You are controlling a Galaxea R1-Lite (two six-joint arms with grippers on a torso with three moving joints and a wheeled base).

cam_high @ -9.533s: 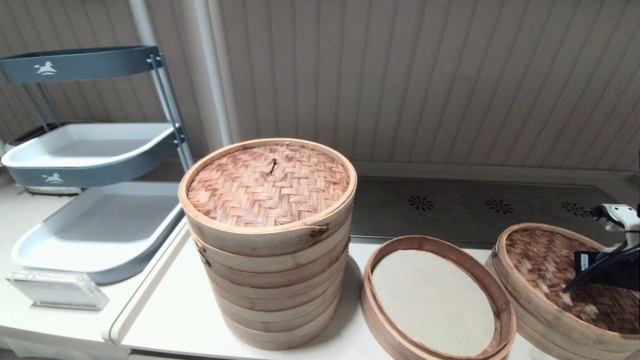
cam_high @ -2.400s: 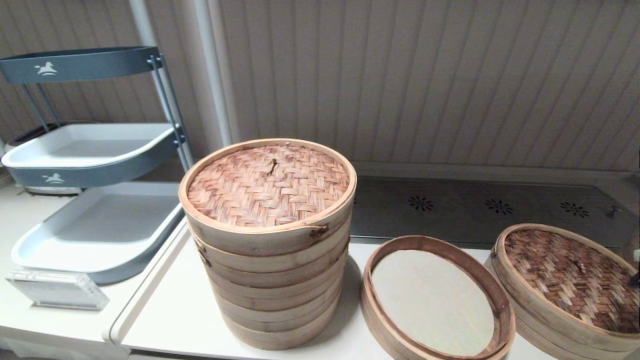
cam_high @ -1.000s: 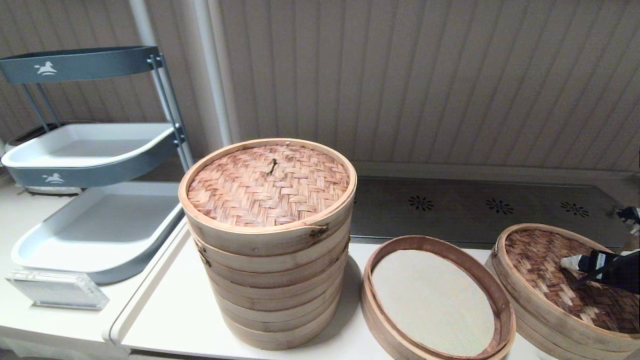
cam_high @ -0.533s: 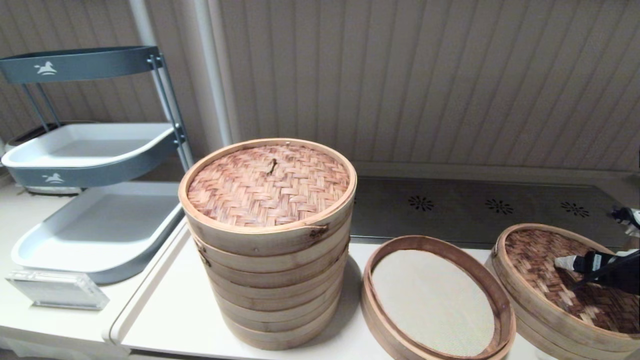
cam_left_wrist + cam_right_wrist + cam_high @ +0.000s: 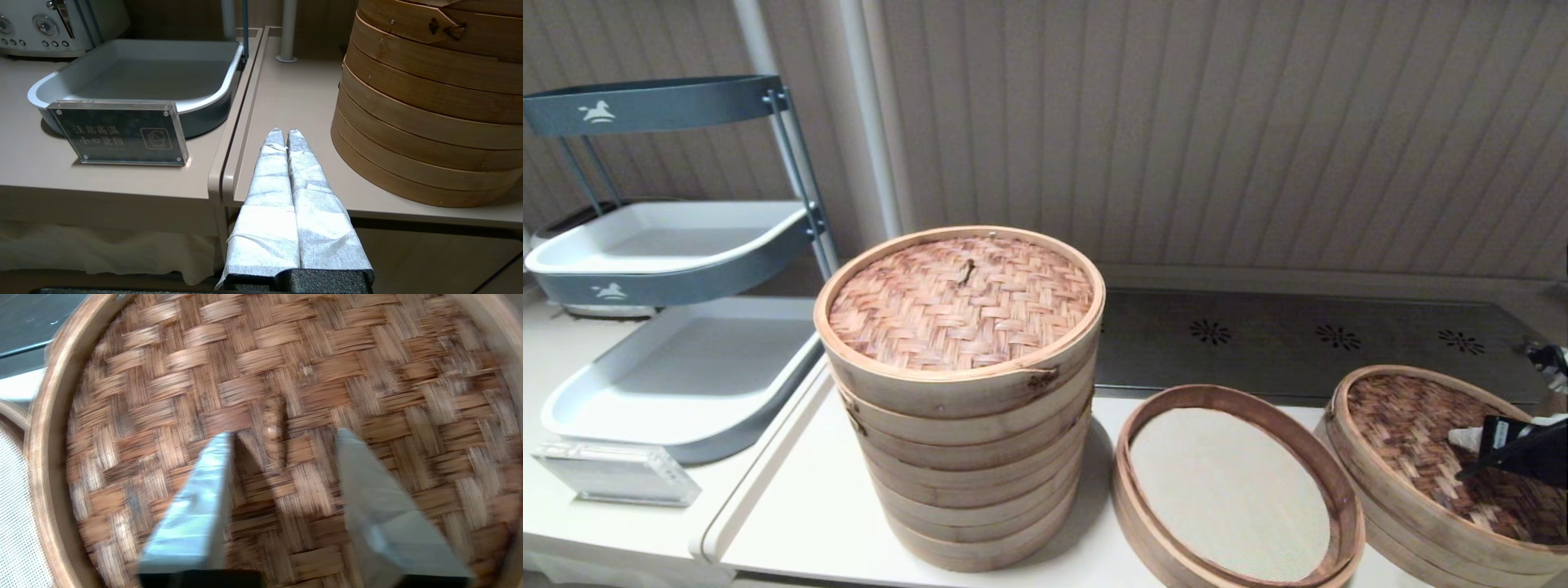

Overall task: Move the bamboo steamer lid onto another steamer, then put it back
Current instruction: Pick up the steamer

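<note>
1. The left gripper (image 5: pixel 282 132) is parked low before the counter edge, beside the tall stack (image 5: pixel 960 392), its fingers pressed together on nothing.
2. The open steamer (image 5: pixel 1233 490) with cloth liner is found in the middle.
3. The lid (image 5: pixel 1413 425) is seated on the rightmost basket.
4. The right gripper (image 5: pixel 284 435) is spread just above the lid, its knot (image 5: pixel 273 426) lying lengthwise between the fingers, so this arm is judged nearer.

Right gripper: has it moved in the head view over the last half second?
Yes. The right gripper has pulled back toward the robot's right, over the bamboo steamer lid; its tip now sits farther from the lid's left rim than half a second ago.
</note>
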